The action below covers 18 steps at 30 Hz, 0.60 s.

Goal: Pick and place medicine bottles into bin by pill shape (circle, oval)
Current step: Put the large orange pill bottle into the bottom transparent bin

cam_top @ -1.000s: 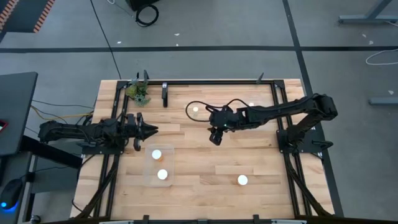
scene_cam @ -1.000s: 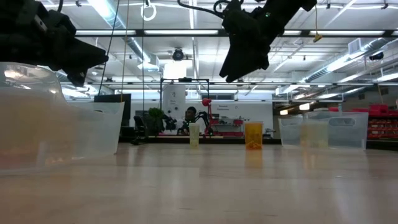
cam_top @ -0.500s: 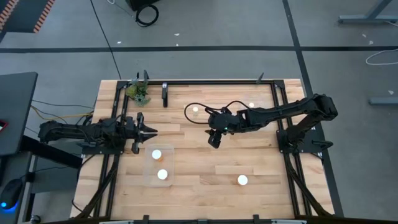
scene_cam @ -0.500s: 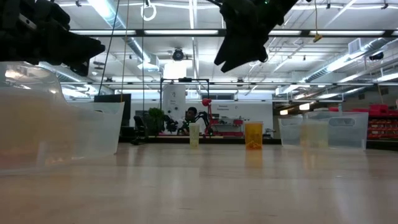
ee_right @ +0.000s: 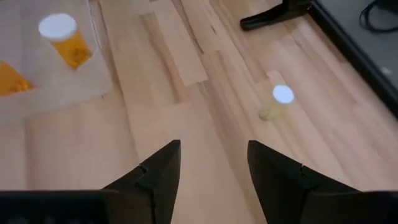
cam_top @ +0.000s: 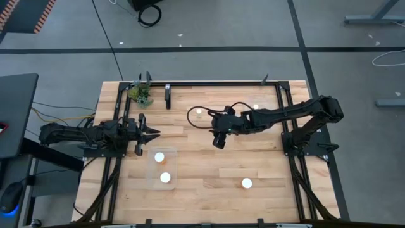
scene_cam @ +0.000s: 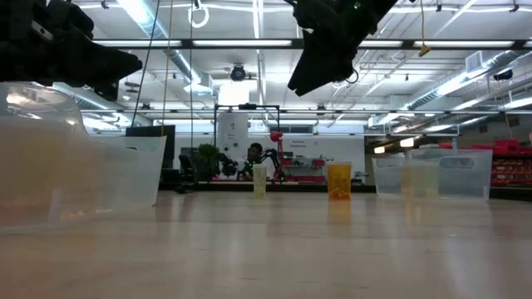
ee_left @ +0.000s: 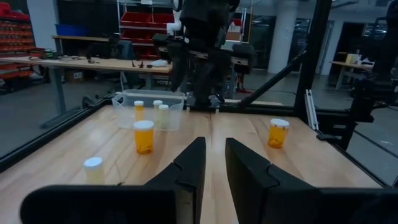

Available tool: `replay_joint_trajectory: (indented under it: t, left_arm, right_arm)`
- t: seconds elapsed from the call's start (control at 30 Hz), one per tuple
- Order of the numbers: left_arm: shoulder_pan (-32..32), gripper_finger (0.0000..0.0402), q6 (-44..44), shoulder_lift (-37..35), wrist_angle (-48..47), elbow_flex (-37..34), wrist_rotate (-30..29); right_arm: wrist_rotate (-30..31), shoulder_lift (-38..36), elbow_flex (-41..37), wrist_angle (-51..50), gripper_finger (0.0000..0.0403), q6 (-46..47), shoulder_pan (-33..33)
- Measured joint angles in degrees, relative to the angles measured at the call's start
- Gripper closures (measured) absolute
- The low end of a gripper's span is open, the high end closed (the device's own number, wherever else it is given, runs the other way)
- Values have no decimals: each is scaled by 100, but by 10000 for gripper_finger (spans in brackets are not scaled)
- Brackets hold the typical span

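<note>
Medicine bottles with white caps stand upright on the wooden table [cam_top: 202, 196]: one near the far middle [cam_top: 199, 113], one at the far right [cam_top: 255, 107], one near the front [cam_top: 247, 183]. Two more [cam_top: 159, 157] [cam_top: 166, 178] stand in a clear bin [cam_top: 152, 174]. My left gripper [cam_top: 154, 133] [ee_left: 212, 142] is level at the table's left, its fingers a narrow gap apart and holding nothing. My right gripper [cam_top: 218, 142] [ee_right: 212, 146] hangs open and slanting down over the table's middle, above bare wood and clear of every bottle.
A second clear bin [ee_left: 152, 109] with several bottles stands at the far right. A small green plant [cam_top: 140, 94] sits at the far left corner. A black frame [cam_top: 221, 82] runs along the far edge and both sides. Bare wood lies in the middle [cam_top: 202, 158].
My left gripper has rolled a little about its own pointing line and stays in place. My right gripper has turned slightly where it hangs over the middle. No bottle has moved.
</note>
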Motion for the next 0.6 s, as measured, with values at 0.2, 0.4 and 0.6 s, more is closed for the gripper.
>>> replay_joint_trajectory:
  t: [0.2,0.4,0.6]
  left_arm:
    - [0,339,-28,0,-4,0,-1]
    - [0,341,-60,-2,-4,0,-2]
    - [0,343,-125,-1,-6,0,-2]
  right_arm:
    - [316,0,-289,-160,210,-224,-183]
    - [290,0,-537,-332,199,-331,-763]
    - [-112,0,-878,-311,150,-475,-1290]
